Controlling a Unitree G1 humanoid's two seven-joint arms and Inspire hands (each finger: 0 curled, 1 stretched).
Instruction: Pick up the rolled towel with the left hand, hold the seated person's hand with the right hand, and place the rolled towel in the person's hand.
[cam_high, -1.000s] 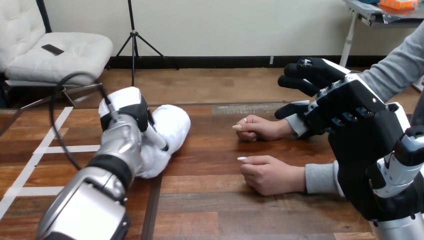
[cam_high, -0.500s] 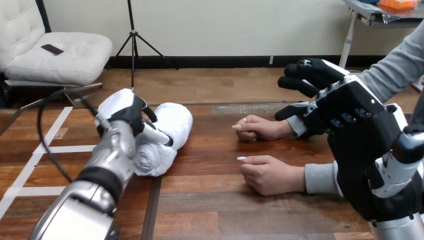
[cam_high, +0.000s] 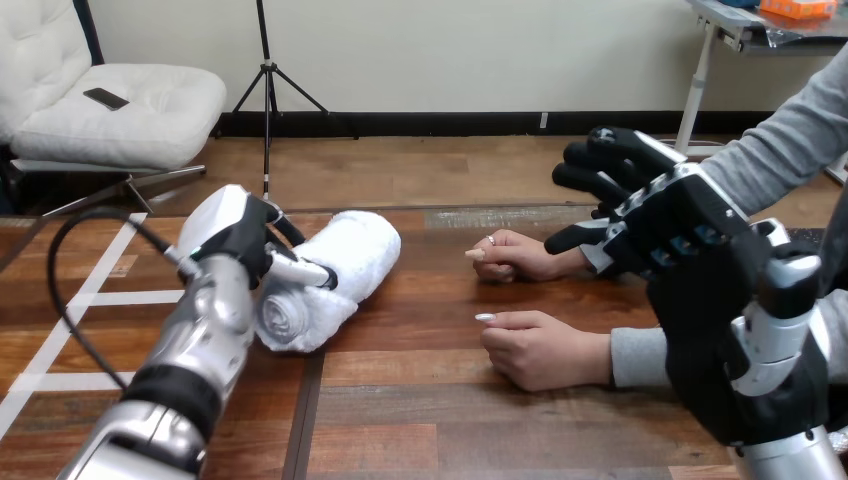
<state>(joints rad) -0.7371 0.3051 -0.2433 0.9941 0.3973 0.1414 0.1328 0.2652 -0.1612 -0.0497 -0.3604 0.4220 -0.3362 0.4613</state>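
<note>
At lower left, the silver left arm (cam_high: 190, 370), cut off by the bottom edge, reaching up and rightward over the wooden table (cam_high: 420, 400). At its end, the left hand (cam_high: 232, 228), white back shell toward the camera, palm side hidden. Its fingers (cam_high: 300, 270) curled about the left end of the rolled towel (cam_high: 345, 260), one across the near top of the roll, others dark and partly concealed behind it. Towel white, lying aslant left of the table's centre, spiral end turned toward the camera just below the hand; underside out of sight, so resting on the wood or barely lifted: not discernible. Right of centre, well apart from the towel, the person's farther hand (cam_high: 520, 255), loosely closed, on the table. Closer to the camera, the person's nearer hand (cam_high: 540, 350), likewise loosely closed on the wood. At right, the right hand (cam_high: 670, 210), open, digits gently bent and holding nothing, thumb tip appearing just beside the farther hand's grey cuff. Positioned over that wrist and hiding it; touching or apart: impossible to tell. Foremost at right, the right forearm (cam_high: 770, 340), cut off by the bottom edge, masking much of the person's nearer sleeve.
</note>
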